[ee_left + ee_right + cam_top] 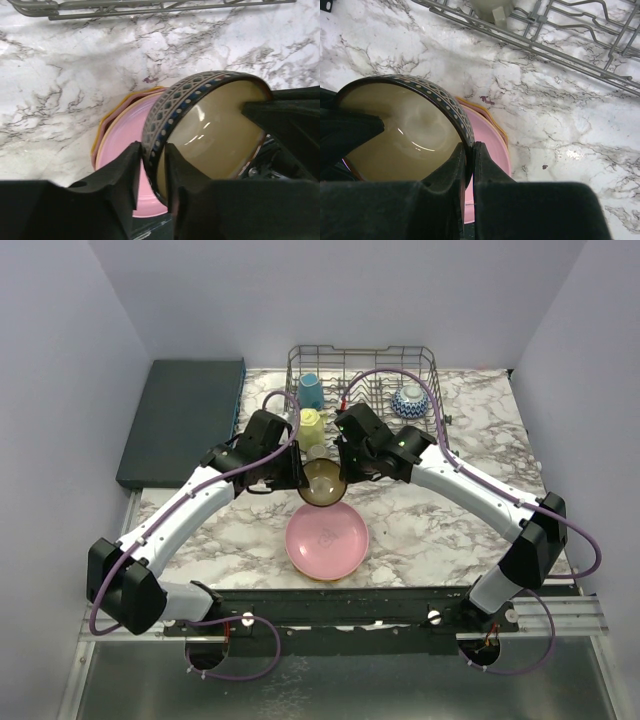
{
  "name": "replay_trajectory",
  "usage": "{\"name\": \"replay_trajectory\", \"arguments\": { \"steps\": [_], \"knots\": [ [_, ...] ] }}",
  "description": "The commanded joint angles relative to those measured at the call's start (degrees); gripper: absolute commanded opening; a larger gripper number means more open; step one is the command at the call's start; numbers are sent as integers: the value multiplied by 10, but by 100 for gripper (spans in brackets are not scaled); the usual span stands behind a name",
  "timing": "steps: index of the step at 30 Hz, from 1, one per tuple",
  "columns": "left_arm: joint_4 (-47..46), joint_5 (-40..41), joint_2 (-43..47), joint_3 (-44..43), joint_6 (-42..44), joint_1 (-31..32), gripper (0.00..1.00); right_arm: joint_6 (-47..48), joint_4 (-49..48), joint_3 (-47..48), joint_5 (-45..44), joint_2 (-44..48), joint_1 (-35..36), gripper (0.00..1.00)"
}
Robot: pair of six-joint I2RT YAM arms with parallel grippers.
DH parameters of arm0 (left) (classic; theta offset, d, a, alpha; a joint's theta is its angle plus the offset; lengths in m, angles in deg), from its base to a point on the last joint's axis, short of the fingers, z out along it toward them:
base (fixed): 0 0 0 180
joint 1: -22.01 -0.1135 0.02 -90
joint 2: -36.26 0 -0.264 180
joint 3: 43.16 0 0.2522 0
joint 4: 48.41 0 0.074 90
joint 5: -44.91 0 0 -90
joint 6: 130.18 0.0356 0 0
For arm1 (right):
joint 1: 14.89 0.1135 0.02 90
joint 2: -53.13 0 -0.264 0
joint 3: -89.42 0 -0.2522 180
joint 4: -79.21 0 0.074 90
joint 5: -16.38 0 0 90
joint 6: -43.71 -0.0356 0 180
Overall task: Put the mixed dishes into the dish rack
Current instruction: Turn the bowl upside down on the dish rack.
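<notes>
A brown bowl point(324, 483) with a blue-and-white patterned outside and a tan inside hangs above the table, just in front of the dish rack point(362, 390). My left gripper point(302, 476) is closing on its left rim; in the left wrist view the fingers point(153, 165) straddle the bowl point(210, 135) wall. My right gripper point(346, 472) is shut on the opposite rim; its fingers point(471, 160) pinch the bowl point(405, 135) edge tightly. A pink plate point(327, 540) lies below on a stack with orange and tan edges point(122, 140) point(492, 145).
The rack holds a blue mug point(311, 390), a yellow mug point(313, 423) and a blue-white bowl point(411, 400). A pale mug point(490, 10) sits at the rack's near edge. A dark teal slab point(180, 420) lies at the left. Purple cables loop over both arms.
</notes>
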Motion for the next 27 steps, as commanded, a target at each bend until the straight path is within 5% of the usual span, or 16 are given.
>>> {"name": "replay_trajectory", "arguments": {
  "steps": [1, 7, 14, 27],
  "knots": [
    [6, 9, -6, 8, 5, 4, 24, -10, -15, 25, -14, 1, 6, 1],
    [6, 10, -7, 12, 7, 4, 0, -13, -22, 16, -15, 10, 6, 11],
    [6, 10, -2, 12, 7, 4, 0, -15, -50, -10, -15, 39, 6, 45],
    [-12, -26, 13, 15, 7, 4, 0, -19, -59, -40, -23, 91, 5, 67]
  ]
}}
